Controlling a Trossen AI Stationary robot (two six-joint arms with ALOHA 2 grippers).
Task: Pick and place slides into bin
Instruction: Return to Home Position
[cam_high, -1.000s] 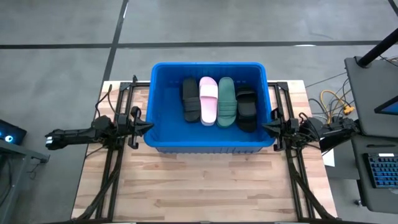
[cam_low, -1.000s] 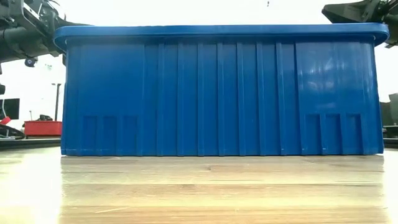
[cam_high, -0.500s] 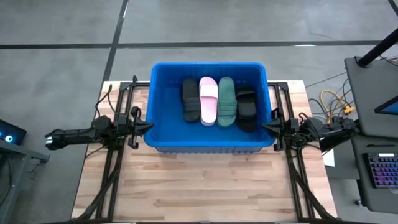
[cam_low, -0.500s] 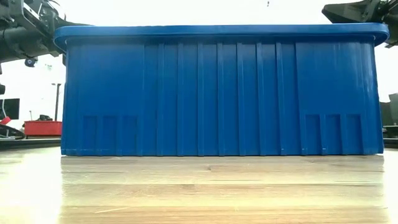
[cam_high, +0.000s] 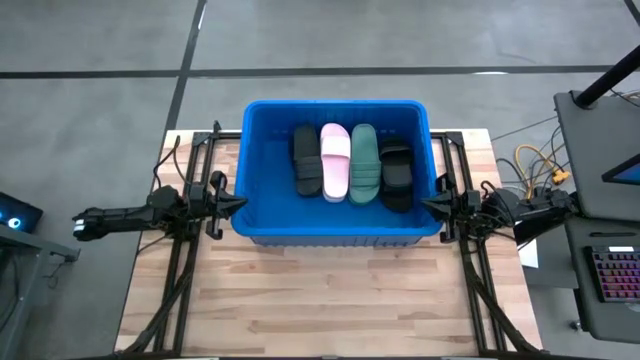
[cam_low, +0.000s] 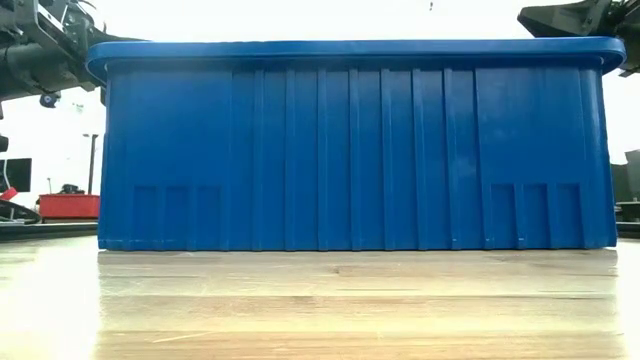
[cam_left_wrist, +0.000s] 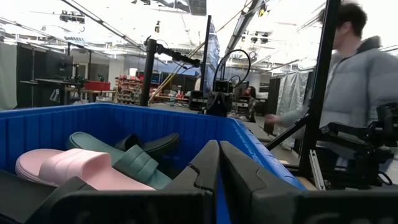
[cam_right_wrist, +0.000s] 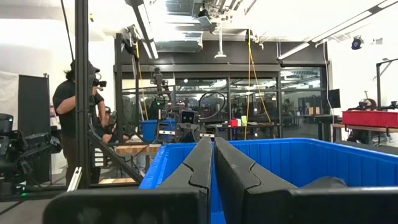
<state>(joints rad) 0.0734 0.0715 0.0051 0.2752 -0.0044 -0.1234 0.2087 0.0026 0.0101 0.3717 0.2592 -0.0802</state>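
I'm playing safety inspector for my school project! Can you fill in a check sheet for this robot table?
Surface: wooden table, plain boards in front of the bin.
Job's things: blue bin holds a black slide, pink slide, green slide and second black slide side by side; any beneath are hidden.
Clutter: nothing seen.
Grippers: left gripper and right gripper both shut, holding nothing, just outside the bin's end walls.
Cables: yellow cables off the table's right side.
Surroundings: a person beyond the bin; keyboard on a side desk.
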